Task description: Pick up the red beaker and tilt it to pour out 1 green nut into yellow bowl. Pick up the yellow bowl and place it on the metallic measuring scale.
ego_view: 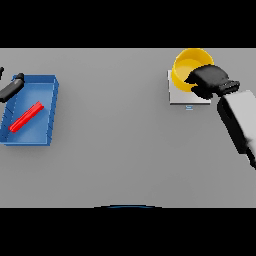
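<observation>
I see the right hand (209, 80) at about two o'clock on the table (115, 150), its arm coming in from the right edge. Its dark fingers are curled over the near rim of the yellow bowl (187, 65) — it grasps the bowl. The bowl sits over the scale (181, 95), a pale square plate whose near edge shows below the hand; I can't tell whether the bowl touches it or hangs just above.

At nine o'clock lies a blue tray (50, 95) with the red beaker (26, 117) lying on its side in it, slanted. The left hand (11, 88) shows at the tray's far-left corner — whether its fingers are curled or straight I cannot tell.
</observation>
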